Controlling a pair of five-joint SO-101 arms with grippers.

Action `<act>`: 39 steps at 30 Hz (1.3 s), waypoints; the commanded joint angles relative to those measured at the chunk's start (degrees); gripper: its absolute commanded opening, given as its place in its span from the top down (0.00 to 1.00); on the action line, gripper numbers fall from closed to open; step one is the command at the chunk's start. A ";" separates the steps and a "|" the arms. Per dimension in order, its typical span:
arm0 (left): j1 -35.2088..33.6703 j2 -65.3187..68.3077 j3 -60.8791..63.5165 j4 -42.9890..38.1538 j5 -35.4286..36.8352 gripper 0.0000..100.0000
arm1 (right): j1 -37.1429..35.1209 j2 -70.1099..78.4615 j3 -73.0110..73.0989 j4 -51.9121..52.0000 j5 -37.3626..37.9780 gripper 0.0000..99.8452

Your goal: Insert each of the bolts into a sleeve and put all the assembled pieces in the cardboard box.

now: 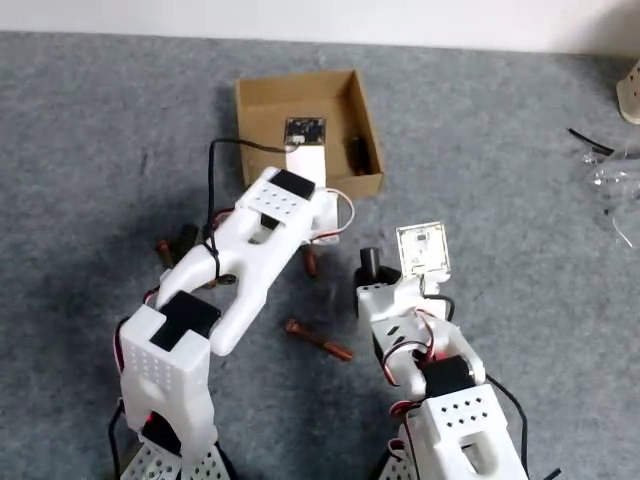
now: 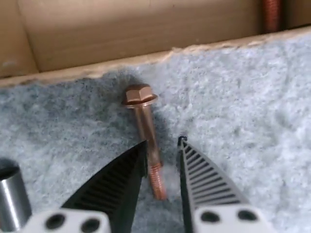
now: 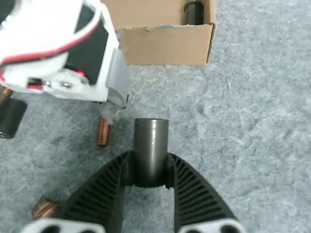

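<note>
So, the bolt (image 2: 146,131) lies flat on the grey carpet (image 2: 252,121), just on the near side of the cardboard box (image 2: 121,34), with its hex head pointing at the box wall. Your left gripper (image 2: 164,142) sits low over it with the fingers spread, 1 on each side of the threaded end, not pinching it.

Your right gripper (image 3: 148,160) is to the right of that and a bit nearer. It's clamped tight on a dark sleeve (image 3: 151,141), which sticks out past the fingertips.

Inside the box there's 1 more dark sleeve, call it the boxed sleeve (image 3: 194,7), against the right wall. The left wrist view also catches a copper shank (image 2: 272,14) in there.

Out on the carpet, a loose bolt (image 1: 318,340) lies between the 2 arms, nearer than both grippers. Off to the left of the left arm there's a spare sleeve (image 1: 187,237) with another bolt (image 1: 165,250) right beside it.
</note>
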 commanded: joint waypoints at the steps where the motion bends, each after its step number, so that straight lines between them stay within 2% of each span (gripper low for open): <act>1: 0.48 -0.48 -2.59 0.00 0.44 0.89 | 0.75 -1.27 -0.92 -1.36 -0.18 1.00; 8: -2.86 -0.48 -0.84 -0.09 0.53 0.89 | 0.75 -1.27 -0.92 -1.36 -0.18 1.00; 18: -3.21 -0.48 0.40 -0.26 0.53 0.89 | 0.48 -1.27 -0.92 -1.36 -0.18 1.00; 25: -2.77 4.88 0.13 -5.10 0.44 0.89 | 0.40 -1.27 -0.92 -1.36 -0.18 1.00; 34: -2.68 10.33 -9.36 3.78 0.53 0.89 | 0.40 -1.27 -0.92 -1.36 -0.18 1.00; 38: -2.68 11.21 -11.21 6.24 0.35 1.00 | 0.40 -1.27 -0.92 -1.36 -0.18 1.00; 39: -2.68 11.03 -11.38 6.77 0.44 0.99 | 0.40 -1.27 -0.92 -1.36 -0.18 1.00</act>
